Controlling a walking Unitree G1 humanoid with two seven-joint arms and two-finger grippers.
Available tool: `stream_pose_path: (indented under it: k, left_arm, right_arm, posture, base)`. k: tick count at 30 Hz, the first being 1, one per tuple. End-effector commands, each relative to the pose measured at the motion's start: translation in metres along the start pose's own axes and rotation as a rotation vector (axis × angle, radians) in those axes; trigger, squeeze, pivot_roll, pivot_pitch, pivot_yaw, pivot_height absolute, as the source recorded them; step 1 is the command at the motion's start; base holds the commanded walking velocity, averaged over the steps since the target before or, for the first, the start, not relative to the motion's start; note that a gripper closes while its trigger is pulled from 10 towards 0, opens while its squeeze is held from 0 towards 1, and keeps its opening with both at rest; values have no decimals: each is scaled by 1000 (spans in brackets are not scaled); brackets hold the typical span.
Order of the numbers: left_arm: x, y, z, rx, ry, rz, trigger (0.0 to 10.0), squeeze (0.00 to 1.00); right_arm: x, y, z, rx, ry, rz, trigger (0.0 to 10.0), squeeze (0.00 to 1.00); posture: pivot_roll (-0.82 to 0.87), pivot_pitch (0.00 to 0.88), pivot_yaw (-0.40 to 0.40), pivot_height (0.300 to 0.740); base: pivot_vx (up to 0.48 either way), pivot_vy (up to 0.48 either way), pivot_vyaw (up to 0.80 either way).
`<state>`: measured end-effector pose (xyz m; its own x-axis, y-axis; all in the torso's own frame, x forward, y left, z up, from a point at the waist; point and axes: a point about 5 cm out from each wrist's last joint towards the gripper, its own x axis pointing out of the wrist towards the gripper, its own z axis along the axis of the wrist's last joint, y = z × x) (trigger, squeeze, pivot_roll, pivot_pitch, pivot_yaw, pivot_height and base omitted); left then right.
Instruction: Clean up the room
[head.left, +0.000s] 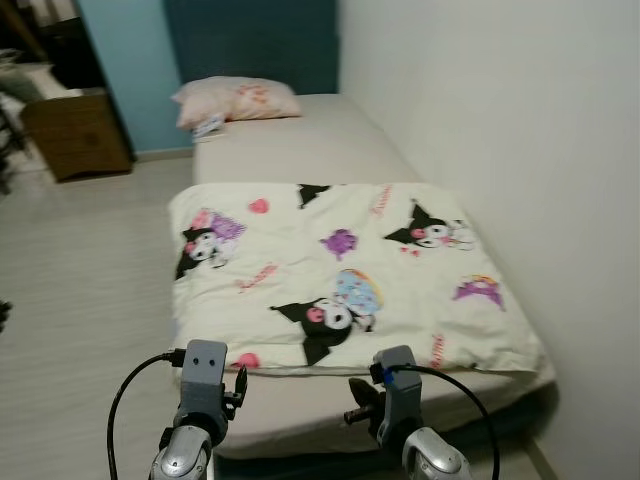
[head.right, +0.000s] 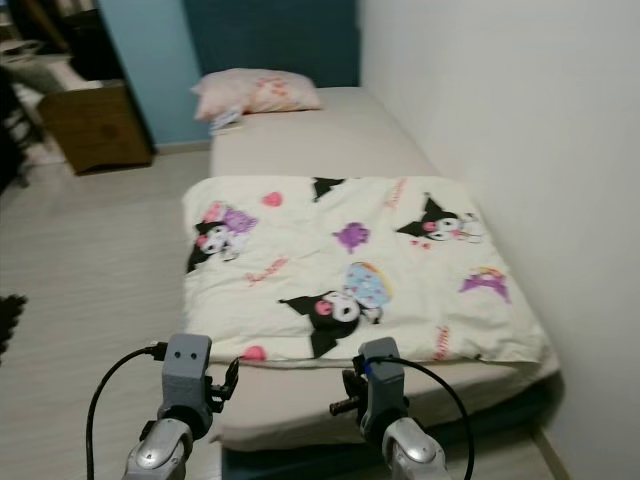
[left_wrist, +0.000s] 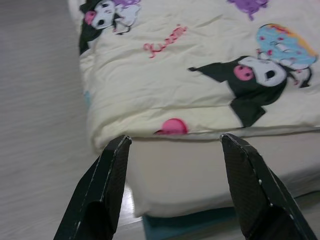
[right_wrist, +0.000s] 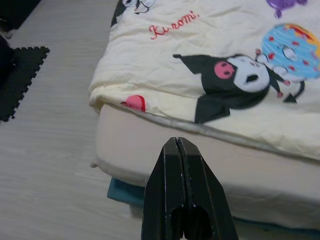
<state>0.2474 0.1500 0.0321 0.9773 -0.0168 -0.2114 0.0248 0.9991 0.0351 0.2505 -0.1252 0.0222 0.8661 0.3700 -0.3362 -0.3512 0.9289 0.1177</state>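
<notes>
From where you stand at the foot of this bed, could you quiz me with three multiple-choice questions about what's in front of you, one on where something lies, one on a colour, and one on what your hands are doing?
1. Where does the pillow lie?
A. On the floor
B. At the far end of the bed
C. On top of the blanket

2. What colour is the blanket's background?
A. Cream
B. Dark blue
C. Green

3. How do the two hands stand?
A. Both open
B. Both shut
C. Left hand open, right hand shut

Answers:
1. B, it rests on the bare mattress beyond the blanket.
2. A, cream cloth with cartoon prints.
3. C, the left wrist view shows spread fingers, the right wrist view fingers pressed together, holding nothing.
</notes>
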Motion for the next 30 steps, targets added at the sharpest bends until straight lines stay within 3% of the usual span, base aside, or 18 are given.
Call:
stream_pose_path:
  k: [1,11,30]
  left_arm:
    - [-3,-2,-3,12,4,-9,10000,0]
    - [-1,-2,-2,13,-3,8,10000,0]
    - [5,1,1,35,5,32,10000,0]
  right_arm:
    - [-3,-5,-8,-20,29,-31,10000,0]
    - [-1,-8,-4,-46,8,-29,10000,0]
    - [3,-15,1,-40,-6,-49,10000,0]
  posture:
    - [0,36,9,740]
    - [-1,28,10,740]
    - [-1,35,24,740]
  base:
    - [0,0,0]
    - [0,0,0]
    - [0,0,800]
